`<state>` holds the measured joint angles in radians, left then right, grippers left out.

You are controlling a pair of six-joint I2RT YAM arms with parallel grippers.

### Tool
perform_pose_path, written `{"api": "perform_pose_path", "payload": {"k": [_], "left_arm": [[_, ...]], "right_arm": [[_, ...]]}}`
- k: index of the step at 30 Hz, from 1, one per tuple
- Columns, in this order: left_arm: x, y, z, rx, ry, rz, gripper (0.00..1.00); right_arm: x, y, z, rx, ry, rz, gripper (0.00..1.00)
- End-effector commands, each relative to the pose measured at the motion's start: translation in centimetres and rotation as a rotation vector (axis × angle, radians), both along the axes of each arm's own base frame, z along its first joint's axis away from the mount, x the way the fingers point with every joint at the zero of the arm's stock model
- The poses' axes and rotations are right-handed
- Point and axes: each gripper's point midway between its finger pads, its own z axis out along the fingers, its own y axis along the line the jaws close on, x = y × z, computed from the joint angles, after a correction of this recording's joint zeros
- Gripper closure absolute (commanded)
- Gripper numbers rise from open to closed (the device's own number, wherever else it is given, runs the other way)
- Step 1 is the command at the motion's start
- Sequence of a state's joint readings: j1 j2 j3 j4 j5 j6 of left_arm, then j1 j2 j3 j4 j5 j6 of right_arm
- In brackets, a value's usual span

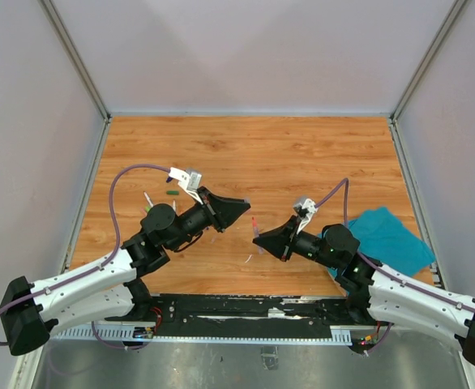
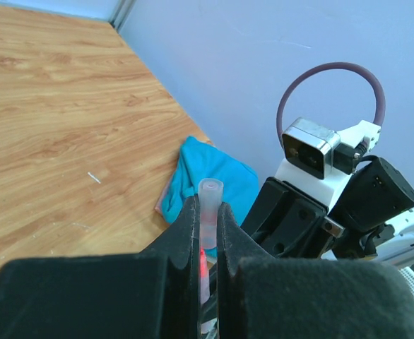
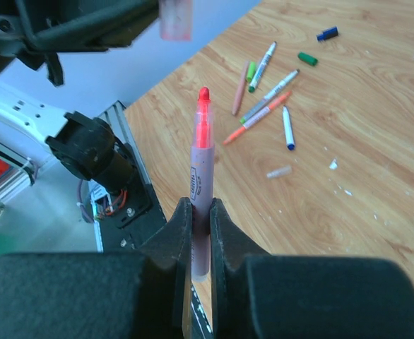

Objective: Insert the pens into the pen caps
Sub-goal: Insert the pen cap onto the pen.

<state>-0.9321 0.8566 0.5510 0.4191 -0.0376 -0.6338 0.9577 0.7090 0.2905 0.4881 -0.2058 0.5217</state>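
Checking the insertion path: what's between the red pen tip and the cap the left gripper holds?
Nothing; the right wrist view shows only open air between the pen and the cap.

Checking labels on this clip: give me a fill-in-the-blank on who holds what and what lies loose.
1. The pen with the bare tip is gripped by the ____ hand.
2. The left hand is shut on a pale ____.
3. Beyond the loose pens lie a green cap and a ____ one.
Missing: right; cap; blue.
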Motion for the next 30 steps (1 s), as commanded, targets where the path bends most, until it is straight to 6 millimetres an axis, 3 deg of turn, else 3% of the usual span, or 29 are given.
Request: {"api": "perform_pose_path", "payload": {"k": [1,30], "left_arm": [[-0.2,-0.2,1.9,-0.078,-0.035,-0.016,1.00],[-0.4,-0.6,1.0,-0.072,-0.029,-0.041,1.00]], "right_arm": [[-0.8,1.3,4.7,0.114,-0.081,0.073,0.99],[-0.2,1.5,6.1,0.145,-0.092,0.045,1.00]]}}
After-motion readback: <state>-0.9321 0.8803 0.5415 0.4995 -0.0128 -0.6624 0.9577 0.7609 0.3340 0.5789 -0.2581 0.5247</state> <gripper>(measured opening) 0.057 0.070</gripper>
